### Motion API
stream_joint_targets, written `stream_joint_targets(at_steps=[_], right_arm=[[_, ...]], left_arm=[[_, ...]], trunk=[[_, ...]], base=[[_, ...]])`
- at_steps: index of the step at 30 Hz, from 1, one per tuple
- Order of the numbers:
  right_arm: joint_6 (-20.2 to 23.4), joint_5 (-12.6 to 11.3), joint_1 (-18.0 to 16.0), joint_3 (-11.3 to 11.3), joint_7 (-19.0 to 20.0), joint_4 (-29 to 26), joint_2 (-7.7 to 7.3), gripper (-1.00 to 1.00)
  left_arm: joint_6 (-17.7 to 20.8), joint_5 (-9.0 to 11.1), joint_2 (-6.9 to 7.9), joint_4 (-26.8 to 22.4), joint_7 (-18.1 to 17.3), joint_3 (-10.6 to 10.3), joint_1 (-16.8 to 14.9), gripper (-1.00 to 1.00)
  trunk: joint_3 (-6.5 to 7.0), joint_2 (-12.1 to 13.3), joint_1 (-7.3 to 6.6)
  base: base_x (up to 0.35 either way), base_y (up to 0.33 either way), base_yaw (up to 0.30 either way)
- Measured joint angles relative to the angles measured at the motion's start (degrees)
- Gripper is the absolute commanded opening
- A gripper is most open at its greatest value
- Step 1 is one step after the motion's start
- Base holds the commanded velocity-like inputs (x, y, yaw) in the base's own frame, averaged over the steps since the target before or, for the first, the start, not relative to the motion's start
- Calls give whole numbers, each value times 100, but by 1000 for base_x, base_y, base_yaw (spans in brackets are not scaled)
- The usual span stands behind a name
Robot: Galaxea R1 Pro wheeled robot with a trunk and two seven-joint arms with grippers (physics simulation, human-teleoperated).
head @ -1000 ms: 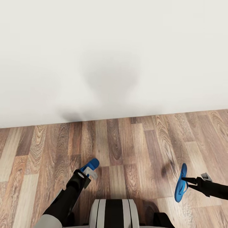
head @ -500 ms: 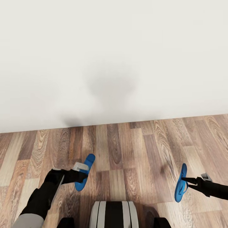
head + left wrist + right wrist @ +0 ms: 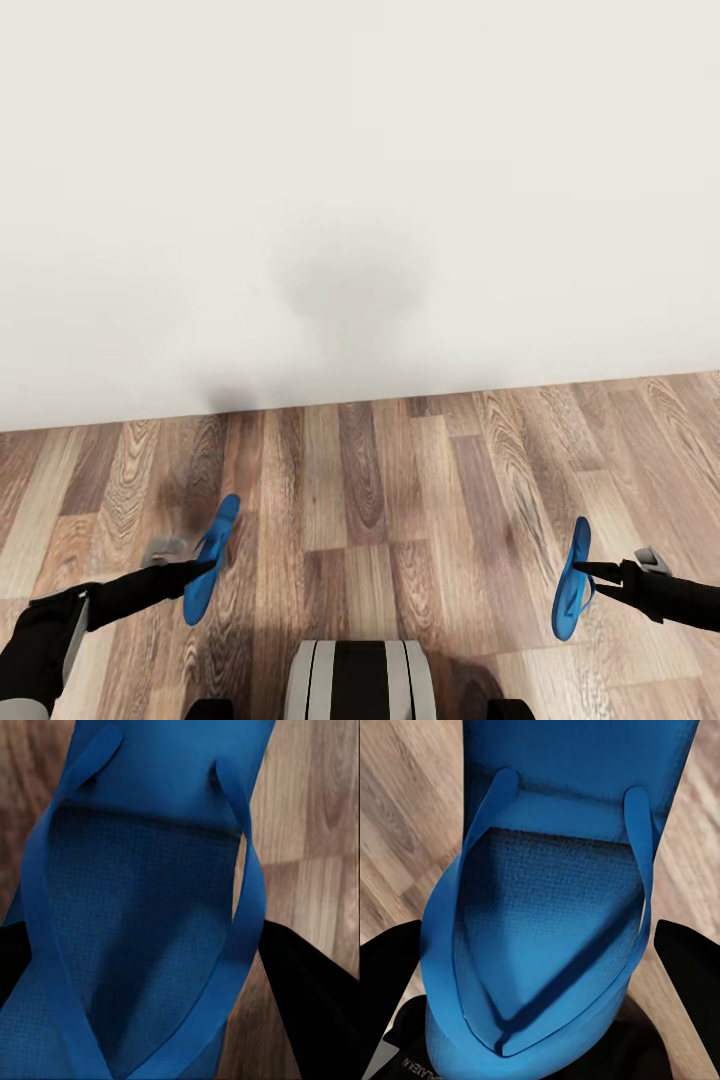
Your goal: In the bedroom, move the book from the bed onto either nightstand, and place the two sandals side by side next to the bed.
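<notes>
Each of my grippers holds one bright blue sandal above the wood floor. The left gripper (image 3: 198, 568) is shut on a sandal (image 3: 211, 560) held on edge at the lower left of the head view. The right gripper (image 3: 590, 573) is shut on the other sandal (image 3: 572, 580) at the lower right, also on edge. Up close, the left wrist view has the sandal's footbed and thong straps (image 3: 142, 937) between dark fingers (image 3: 311, 1012). The right wrist view shows its sandal (image 3: 555, 915) the same way. The book, the bed and the nightstand are out of view.
A plain white wall (image 3: 360, 180) rises straight ahead and meets the light-brown plank floor (image 3: 400, 480) about halfway down the head view. My own base (image 3: 358, 680) shows at the bottom centre.
My left arm has swung outward to the left with its sandal, now turned on edge. The right arm and its sandal have stayed put. The view has tilted up slightly.
</notes>
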Motion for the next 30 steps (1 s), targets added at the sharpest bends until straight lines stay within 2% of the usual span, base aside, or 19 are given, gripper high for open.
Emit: stream_joint_targets(at_steps=[1,2,5,12,20,30], right_arm=[[-2,5,0,1,-4,0,1,-100],[-3,8,0,1,-5,0,0,-100],[-6,14,0,2,-10,-1,3,-100],[-6,-3,-1,-2,9,-8,-1,-100],[-27,-6,-1,-11,15,-18,-2,-100],[-38,2,0,-14,12,-34,-2,-100]], left_arm=[[-270,-2,23,178,-145,164,1,-100],[-376,5,32,252,-210,228,1,-100],[-543,8,35,399,-303,317,1,-100],[-610,9,71,960,-328,359,9,-100],[-620,13,75,1038,-329,360,10,-100],[-632,15,75,1040,-329,361,10,-100]], trunk=[[0,0,0],[0,0,0],[0,0,0],[66,4,-8],[243,15,-29],[244,15,-28]], base=[[0,0,0],[0,0,0],[0,0,0],[0,0,0],[0,0,0],[0,0,0]])
